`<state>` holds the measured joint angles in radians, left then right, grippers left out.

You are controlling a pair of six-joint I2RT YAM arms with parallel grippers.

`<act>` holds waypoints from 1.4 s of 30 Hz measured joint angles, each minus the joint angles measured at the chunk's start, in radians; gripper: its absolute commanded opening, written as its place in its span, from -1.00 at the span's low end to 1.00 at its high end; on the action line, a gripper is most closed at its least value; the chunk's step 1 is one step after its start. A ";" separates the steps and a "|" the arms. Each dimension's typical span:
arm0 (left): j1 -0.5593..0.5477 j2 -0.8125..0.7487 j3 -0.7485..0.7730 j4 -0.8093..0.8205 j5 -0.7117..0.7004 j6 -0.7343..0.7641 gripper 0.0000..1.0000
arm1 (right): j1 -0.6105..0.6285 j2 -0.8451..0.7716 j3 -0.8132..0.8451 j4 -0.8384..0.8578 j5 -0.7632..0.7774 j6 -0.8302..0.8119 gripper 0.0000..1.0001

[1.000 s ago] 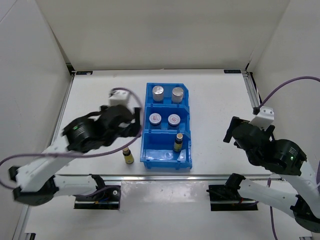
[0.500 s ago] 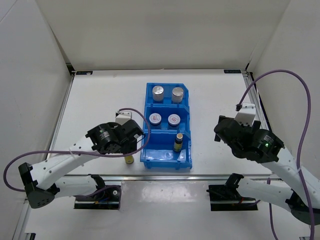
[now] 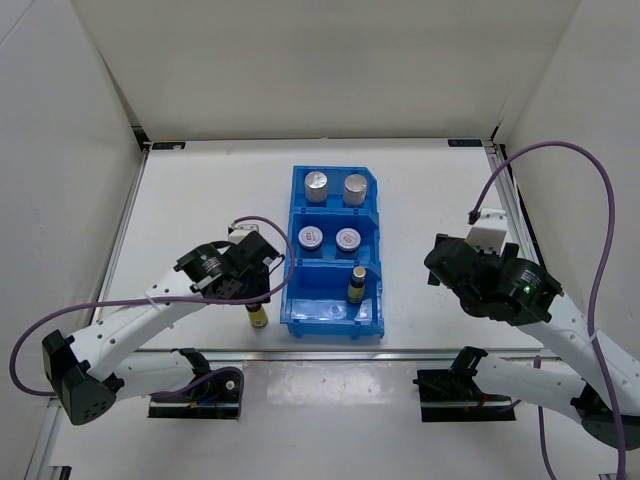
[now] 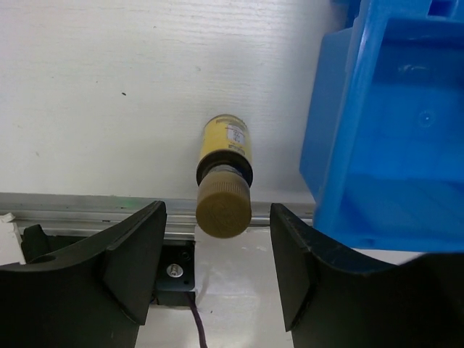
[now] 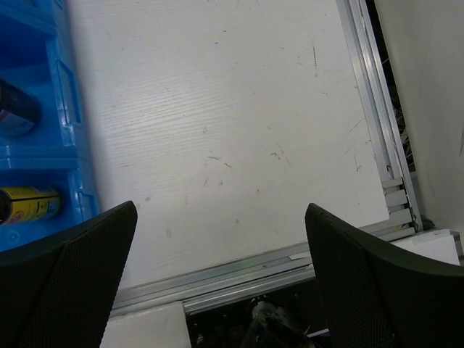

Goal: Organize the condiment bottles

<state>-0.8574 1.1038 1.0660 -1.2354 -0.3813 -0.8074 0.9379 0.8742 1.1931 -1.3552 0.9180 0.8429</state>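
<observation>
A tiny amber bottle [image 3: 258, 315] with a yellow label stands on the table just left of the blue bin [image 3: 292, 262]. My left gripper [image 3: 254, 292] hovers right over it. In the left wrist view its cap [image 4: 223, 212] sits between my fingers [image 4: 135, 250], with a gap on each side; the left gripper [image 4: 217, 250] is open. Another tiny bottle [image 3: 356, 284] stands in the bin's near compartment. Two red-marked jars [image 3: 310, 238] fill the middle one and two silver-capped shakers [image 3: 316, 184] the far one. My right gripper [image 5: 217, 239] is open and holds nothing, right of the bin.
The bin's blue wall [image 4: 341, 138] rises close to the right of my left fingers. A metal rail [image 3: 330, 353] runs along the table's near edge, just in front of the loose bottle. The rail corner [image 5: 391, 181] shows in the right wrist view.
My left gripper has swung toward the near edge, come down over the loose tiny bottle and narrowed its jaws. The right arm shifted left toward the bin, jaws still wide.
</observation>
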 measured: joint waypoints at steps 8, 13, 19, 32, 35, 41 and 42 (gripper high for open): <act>0.071 0.015 -0.013 0.071 0.075 0.065 -0.06 | 0.000 -0.011 -0.014 -0.001 0.000 0.000 1.00; 0.082 0.036 -0.013 0.096 0.105 0.103 -0.18 | 0.000 -0.011 -0.014 0.000 0.000 0.000 1.00; 0.083 0.036 -0.012 0.100 0.113 0.125 -0.51 | 0.000 -0.011 -0.014 0.000 0.000 0.000 1.00; 0.055 0.138 0.495 -0.093 0.084 0.197 -0.79 | 0.000 -0.018 -0.016 0.000 0.000 -0.002 1.00; 0.003 0.172 0.618 -0.095 0.071 0.216 -0.79 | 0.000 -0.018 -0.021 0.000 0.000 -0.002 1.00; -0.123 0.261 0.676 -0.090 0.074 0.231 -0.79 | 0.000 -0.018 -0.025 0.000 0.000 -0.002 1.00; -0.135 0.274 0.670 -0.083 0.075 0.232 -0.79 | 0.000 -0.018 -0.025 0.000 0.000 -0.002 1.00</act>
<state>-0.9928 1.3773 1.7363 -1.3186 -0.3065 -0.5758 0.9379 0.8562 1.1683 -1.3556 0.9184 0.8410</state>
